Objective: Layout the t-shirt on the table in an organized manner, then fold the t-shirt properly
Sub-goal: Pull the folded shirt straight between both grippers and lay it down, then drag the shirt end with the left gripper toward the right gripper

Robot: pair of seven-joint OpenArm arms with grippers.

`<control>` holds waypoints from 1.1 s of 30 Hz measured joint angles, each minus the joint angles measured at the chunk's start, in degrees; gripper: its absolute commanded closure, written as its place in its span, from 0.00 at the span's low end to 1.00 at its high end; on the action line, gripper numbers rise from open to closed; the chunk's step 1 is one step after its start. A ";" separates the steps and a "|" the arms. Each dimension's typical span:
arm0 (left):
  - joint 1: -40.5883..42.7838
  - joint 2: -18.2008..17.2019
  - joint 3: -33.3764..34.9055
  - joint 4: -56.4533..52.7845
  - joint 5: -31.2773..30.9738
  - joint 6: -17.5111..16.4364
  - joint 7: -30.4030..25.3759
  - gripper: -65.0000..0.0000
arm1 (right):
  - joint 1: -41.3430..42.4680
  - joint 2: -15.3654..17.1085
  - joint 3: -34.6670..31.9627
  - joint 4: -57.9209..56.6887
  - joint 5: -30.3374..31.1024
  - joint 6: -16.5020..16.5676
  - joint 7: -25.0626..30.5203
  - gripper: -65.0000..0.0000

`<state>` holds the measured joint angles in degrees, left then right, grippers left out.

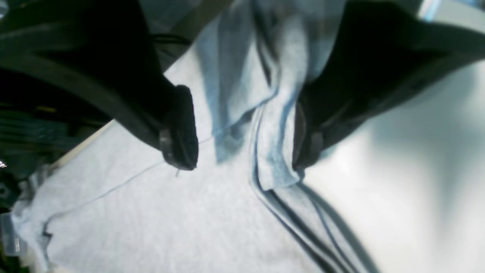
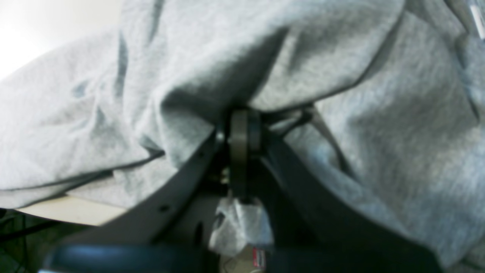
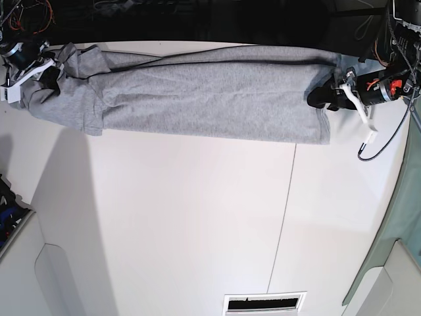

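T-shirt stretched along table — flat.

Between my two hands lies the light heather-grey cotton t-shirt, plain and speckled, with darker grey along its seams. Beneath it, the smooth white table carries one thin dark seam line. My left hand has black fingers; my right hand is dark grey.

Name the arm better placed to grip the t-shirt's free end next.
Left. The left gripper stands open astride a fold of the t-shirt; the right gripper is already shut on cloth at the other end.
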<state>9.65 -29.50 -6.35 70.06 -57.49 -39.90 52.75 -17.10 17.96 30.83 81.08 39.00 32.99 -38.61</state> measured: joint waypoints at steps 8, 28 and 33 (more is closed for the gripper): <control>0.15 -0.79 0.42 1.38 3.13 0.17 -0.09 1.00 | 0.13 -0.02 0.00 0.00 0.04 0.00 -0.02 1.00; 0.37 0.39 1.57 33.88 3.10 5.14 5.33 1.00 | 0.28 -0.04 -0.07 0.00 1.66 0.02 -0.02 1.00; 0.33 6.32 10.84 36.81 9.73 8.35 3.56 1.00 | 0.31 -0.04 -0.07 0.00 1.66 0.02 0.00 1.00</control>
<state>9.98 -23.18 4.49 106.87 -47.77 -31.55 56.31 -16.80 17.91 30.76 81.08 40.66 33.01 -38.61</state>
